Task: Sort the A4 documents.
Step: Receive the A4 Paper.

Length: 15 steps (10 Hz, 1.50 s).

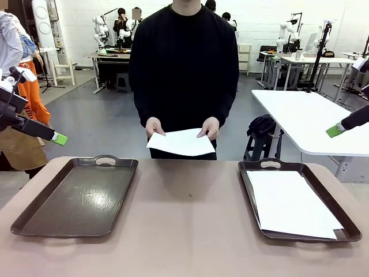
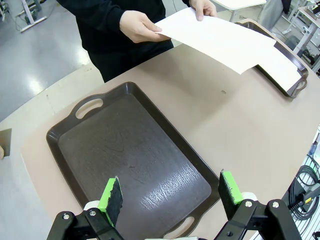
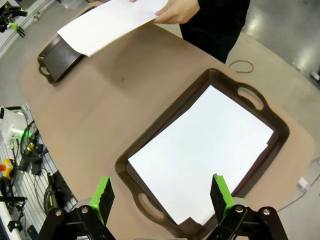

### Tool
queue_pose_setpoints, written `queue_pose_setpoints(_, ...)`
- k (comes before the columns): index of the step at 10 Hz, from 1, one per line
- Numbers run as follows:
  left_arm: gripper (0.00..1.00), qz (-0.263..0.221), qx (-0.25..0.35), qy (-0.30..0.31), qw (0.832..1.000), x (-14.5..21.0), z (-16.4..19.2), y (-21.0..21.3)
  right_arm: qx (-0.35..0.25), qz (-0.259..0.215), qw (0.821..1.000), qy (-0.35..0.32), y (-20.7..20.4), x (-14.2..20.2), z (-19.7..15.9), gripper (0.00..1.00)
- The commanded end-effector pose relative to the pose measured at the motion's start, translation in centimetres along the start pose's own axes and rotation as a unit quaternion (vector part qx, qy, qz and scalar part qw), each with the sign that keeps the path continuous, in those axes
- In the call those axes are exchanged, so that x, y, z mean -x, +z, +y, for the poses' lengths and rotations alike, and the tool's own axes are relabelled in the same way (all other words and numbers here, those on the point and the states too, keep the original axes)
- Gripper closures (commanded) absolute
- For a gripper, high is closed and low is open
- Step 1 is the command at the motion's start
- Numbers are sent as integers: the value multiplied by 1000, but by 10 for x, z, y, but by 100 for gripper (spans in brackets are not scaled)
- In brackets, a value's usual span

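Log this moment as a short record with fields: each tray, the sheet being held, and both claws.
left tray: bare, nothing on it
right tray: holds white A4 documents, lying flat
held sheet: in the person's two hands, above the table's far edge, between the trays
left claw: open, above the left tray, holding nothing
right claw: open, above the right tray, holding nothing

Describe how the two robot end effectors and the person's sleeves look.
The left end effector and right end effector are alike: black two-finger frames with silver bolts and bright green rectangular pads on the fingertips. The left arm has white segments. The person wears long black sleeves reaching the wrists.
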<state>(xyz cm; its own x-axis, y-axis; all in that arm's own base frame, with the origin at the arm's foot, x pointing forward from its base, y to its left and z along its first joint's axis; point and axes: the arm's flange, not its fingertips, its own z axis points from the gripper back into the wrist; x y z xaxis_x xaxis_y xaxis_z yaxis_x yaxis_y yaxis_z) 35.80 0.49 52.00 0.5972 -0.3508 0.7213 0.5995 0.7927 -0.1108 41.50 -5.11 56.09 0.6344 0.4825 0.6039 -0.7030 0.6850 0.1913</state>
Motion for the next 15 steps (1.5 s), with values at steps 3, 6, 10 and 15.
queue_pose_setpoints(3, 0, -4, 5, 1, 1000, 1, 2, -1, -2, -1, 1000, 1, -1, -1, 0, 0)
queue_pose_setpoints(6, 0, -4, 5, 1, 1000, 1, 2, -1, -2, -1, 1000, 1, -1, -1, 0, 0)
queue_pose_setpoints(10, 0, -4, 5, 1, 1000, 1, 2, -1, -2, -1, 1000, 1, -1, -1, 0, 0)
queue_pose_setpoints(15, 0, -4, 5, 1, 1000, 1, 2, -1, -2, -1, 1000, 1, -1, -1, 0, 0)
